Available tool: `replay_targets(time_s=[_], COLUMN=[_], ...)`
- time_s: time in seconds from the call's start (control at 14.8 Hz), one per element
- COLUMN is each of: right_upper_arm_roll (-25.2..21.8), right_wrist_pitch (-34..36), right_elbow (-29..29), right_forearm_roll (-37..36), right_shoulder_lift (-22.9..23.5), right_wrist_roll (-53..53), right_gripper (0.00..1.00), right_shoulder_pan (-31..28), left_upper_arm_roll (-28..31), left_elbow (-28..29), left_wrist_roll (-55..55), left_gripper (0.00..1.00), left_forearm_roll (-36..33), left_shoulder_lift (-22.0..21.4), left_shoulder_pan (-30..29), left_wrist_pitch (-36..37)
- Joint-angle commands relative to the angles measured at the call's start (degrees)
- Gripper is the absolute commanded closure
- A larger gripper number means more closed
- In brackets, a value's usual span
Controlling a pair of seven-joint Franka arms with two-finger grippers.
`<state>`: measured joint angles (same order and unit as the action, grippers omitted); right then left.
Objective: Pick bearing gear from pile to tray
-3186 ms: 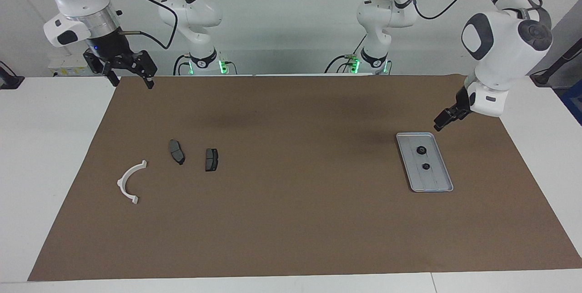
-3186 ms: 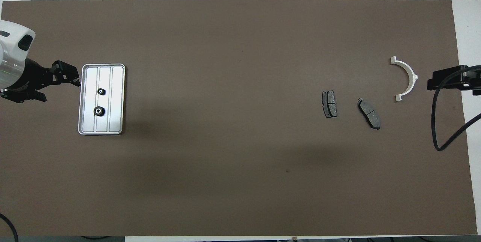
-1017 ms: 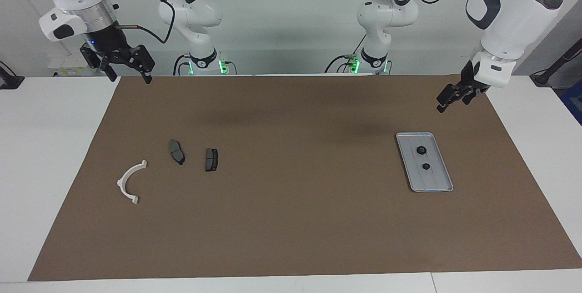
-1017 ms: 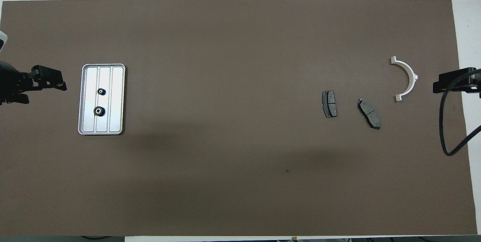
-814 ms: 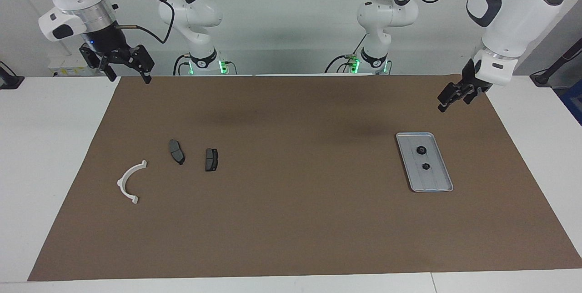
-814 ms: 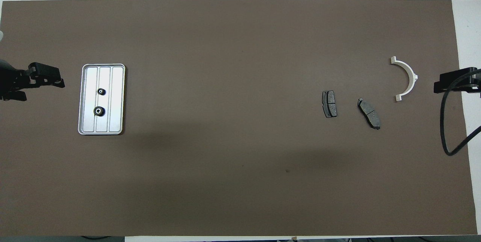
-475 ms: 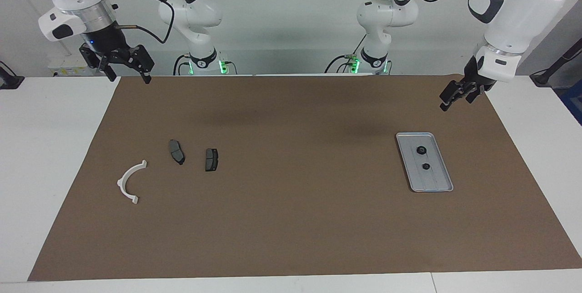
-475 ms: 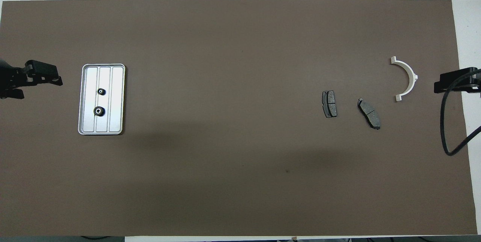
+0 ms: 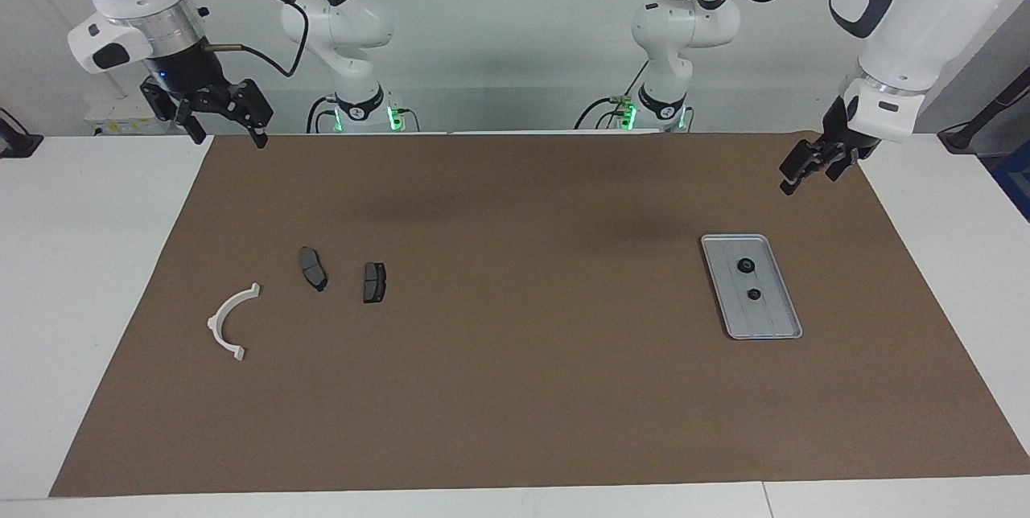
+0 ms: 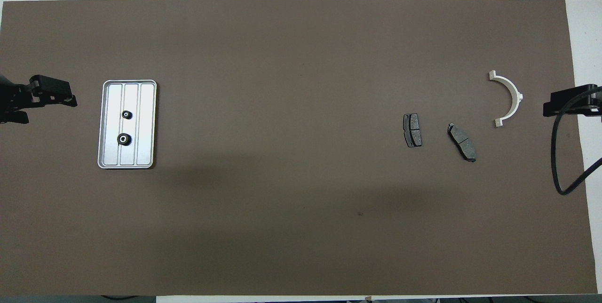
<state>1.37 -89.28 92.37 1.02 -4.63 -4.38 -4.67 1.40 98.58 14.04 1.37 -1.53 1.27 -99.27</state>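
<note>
The silver-grey tray (image 9: pixel 774 322) lies on the brown mat toward the left arm's end, and it also shows in the overhead view (image 10: pixel 141 152). Two small black bearing gears (image 9: pixel 746 265) (image 9: pixel 754 293) lie in it, also in the overhead view (image 10: pixel 126 114) (image 10: pixel 123 139). The pile lies toward the right arm's end: a white half-ring bracket (image 9: pixel 214 322) (image 10: pixel 517 96) and two dark brake pads (image 9: pixel 312 268) (image 9: pixel 374 282). My left gripper (image 9: pixel 807 178) (image 10: pixel 51 107) is open and empty, raised over the mat's edge beside the tray. My right gripper (image 9: pixel 227 134) (image 10: pixel 562 103) is open and empty, raised over the mat's edge; that arm waits.
The brown mat (image 9: pixel 515 389) covers most of the white table (image 9: pixel 88 261). A black cable (image 10: pixel 562 166) hangs from the right arm over the mat's edge. The two arm bases (image 9: pixel 358 112) (image 9: pixel 660 112) stand at the table's robot end.
My left gripper has risen and drawn back from the tray's edge toward its own end of the table. The right gripper has lifted slightly. Both gears stay in the tray.
</note>
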Motion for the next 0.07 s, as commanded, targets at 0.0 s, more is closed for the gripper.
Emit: replay_targets(time_s=[0.0], right_upper_arm_roll=[-0.05], right_wrist_pitch=[1.21], right_elbow=[-0.61], right_forearm_roll=[-0.67], right_shoulder_lift=[0.06], right_wrist_roll=[3.23], right_gripper=[0.00], right_shoulder_pan=[-0.52], left_upper_arm_roll=[0.10], left_elbow=[-0.41], left_wrist_roll=[-0.77], left_gripper=[0.00], left_forearm_roll=[-0.49], left_shoulder_lift=[-0.49], left_shoulder_pan=[0.40], left_wrist_pitch=[1.18])
